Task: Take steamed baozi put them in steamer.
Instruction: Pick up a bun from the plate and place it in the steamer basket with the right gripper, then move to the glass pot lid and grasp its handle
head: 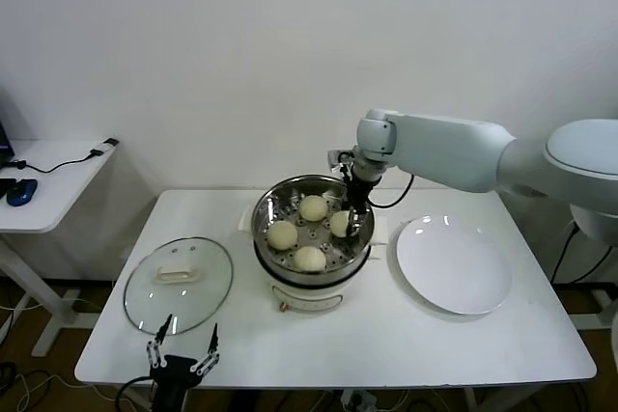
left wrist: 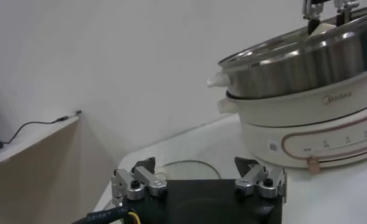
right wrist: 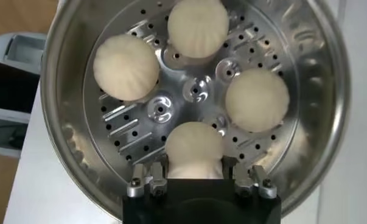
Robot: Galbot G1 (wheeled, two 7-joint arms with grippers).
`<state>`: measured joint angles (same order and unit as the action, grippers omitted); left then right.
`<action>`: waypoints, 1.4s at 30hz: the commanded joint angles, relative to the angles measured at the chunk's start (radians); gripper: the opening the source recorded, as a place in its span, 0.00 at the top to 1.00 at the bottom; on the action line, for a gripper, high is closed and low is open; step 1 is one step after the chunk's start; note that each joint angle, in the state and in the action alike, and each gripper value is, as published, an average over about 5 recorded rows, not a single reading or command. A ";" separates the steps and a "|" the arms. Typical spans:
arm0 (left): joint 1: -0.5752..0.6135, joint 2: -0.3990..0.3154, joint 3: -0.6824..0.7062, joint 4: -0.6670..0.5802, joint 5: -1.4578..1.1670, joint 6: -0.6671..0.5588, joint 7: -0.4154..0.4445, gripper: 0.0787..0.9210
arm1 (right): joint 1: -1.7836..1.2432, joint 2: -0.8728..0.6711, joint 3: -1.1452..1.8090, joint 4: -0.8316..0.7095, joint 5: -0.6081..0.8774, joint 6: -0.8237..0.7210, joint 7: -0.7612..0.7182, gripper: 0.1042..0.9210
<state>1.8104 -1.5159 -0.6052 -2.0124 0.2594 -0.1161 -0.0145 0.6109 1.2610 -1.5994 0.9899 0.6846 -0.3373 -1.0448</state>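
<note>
Right gripper (right wrist: 194, 173), fingers astride one cream-white domed baozi (right wrist: 194, 149), reaches into shiny round steel steamer (head: 266, 207); left gripper (head: 182, 349) hangs open.

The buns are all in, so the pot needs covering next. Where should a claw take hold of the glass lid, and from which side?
Grip the lid by its white handle, coming straight down from above. The lid lies flat on the table with the handle up at its centre, the only raised part; the glass dome is smooth and wide. The left claw, open beside it, looks best placed.
</note>
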 commanded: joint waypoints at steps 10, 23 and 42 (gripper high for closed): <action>-0.001 -0.002 0.004 -0.004 0.005 0.001 0.000 0.12 | -0.020 -0.001 0.041 -0.009 0.005 0.005 0.011 0.13; 0.001 0.001 -0.001 -0.011 0.005 -0.001 -0.001 0.12 | 0.116 -0.169 0.129 0.083 0.063 0.106 0.019 0.12; -0.019 -0.019 -0.029 -0.038 -0.001 0.009 0.004 0.12 | -0.541 -0.683 0.889 0.465 0.198 0.397 0.688 0.12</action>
<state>1.7988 -1.5281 -0.6300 -2.0375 0.2549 -0.1124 -0.0130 0.4975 0.8256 -1.1822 1.2588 0.8371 -0.0556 -0.6768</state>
